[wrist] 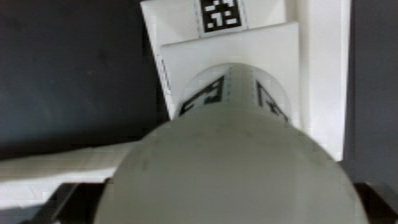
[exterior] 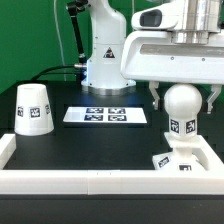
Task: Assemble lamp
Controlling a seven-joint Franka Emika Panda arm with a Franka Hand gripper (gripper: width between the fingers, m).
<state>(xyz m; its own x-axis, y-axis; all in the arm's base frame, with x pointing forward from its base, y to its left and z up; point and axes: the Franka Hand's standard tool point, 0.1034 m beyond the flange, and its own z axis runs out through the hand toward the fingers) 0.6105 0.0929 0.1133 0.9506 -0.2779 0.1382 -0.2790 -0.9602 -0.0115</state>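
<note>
My gripper (exterior: 184,98) is at the exterior view's right, shut on the round white bulb (exterior: 183,104), with a finger on each side of its globe. The bulb's tagged neck points down, resting in the top of the raised square base (exterior: 178,160), which lies by the white frame's corner. In the wrist view the bulb (wrist: 222,150) fills the picture between the fingertips of the gripper (wrist: 217,205), and the base (wrist: 240,45) shows beyond its neck. The tapered shade (exterior: 33,108) stands upright at the exterior view's left, apart from the gripper.
The marker board (exterior: 106,115) lies flat on the black table between the shade and the bulb. A low white frame wall (exterior: 90,182) runs along the near edge and up the right side (wrist: 329,70). The robot's white base (exterior: 105,50) stands behind.
</note>
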